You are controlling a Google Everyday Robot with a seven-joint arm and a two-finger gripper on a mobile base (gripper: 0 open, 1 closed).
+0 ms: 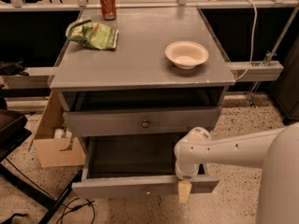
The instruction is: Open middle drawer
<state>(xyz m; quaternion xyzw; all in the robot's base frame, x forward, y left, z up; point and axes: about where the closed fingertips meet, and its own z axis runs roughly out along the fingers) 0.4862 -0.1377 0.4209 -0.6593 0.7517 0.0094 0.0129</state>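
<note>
Middle drawer (pixel 117 187), drawn well out of the grey table (pixel 140 59) so that its shallow grey interior is exposed; judged open or nearly so. The tool (pixel 184 190) hangs over the drawer's front edge, right of the round knob (pixel 148 191), placed as if to hook and pull; whether it is open or closed cannot be told. Above, the upper drawer (pixel 107 122) sits almost in. On top stand a white bowl (pixel 186 54), a soda can (pixel 108 4) and a green snack bag (pixel 93 34). A cardboard box (pixel 53 148) rests on the speckled floor (pixel 238 120).

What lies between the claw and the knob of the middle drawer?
Nothing: in the camera view only bare grey drawer front separates the claw, hanging at the front edge of the pulled-out middle drawer, from its knob.
</note>
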